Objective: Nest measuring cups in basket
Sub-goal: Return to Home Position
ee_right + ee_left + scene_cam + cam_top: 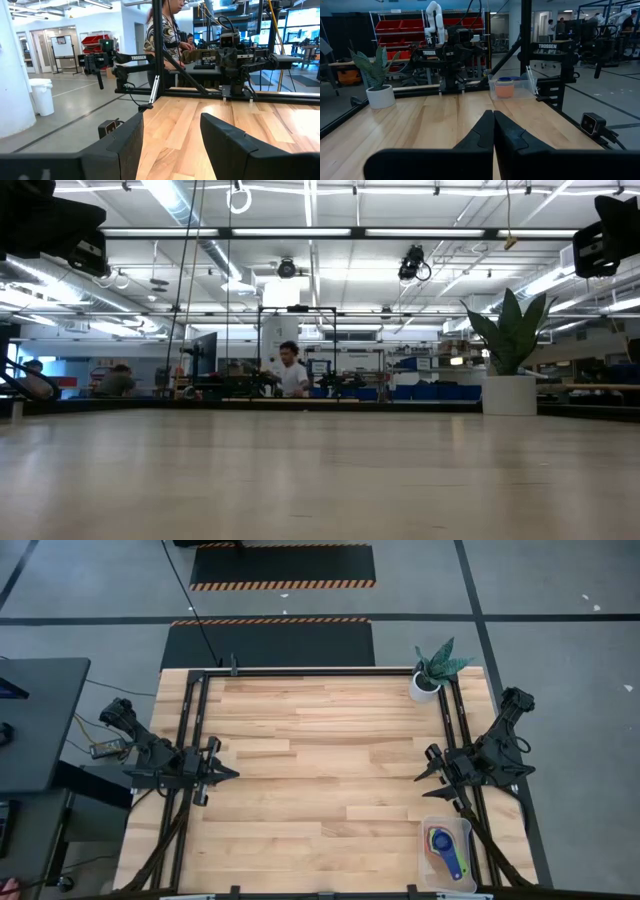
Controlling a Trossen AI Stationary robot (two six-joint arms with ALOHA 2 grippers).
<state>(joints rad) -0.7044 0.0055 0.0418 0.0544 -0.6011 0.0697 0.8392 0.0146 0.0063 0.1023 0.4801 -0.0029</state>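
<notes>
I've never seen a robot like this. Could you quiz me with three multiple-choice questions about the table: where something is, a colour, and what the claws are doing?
1. Where is the basket holding the measuring cups?
A. In the table's middle
B. In a table corner on the right arm's side
C. Beside the left arm

2. What colour is the plant pot?
A. White
B. Red
C. Black

3. Of the left gripper and the right gripper, which has its fingers apart?
A. Only the left
B. Only the right
C. Both

Answers:
1 B: the high view shows it in the corner by the right arm.
2 A: the pot shows white from above.
3 B: the right wrist view shows a gap, while the left wrist view shows the fingers touching.
</notes>
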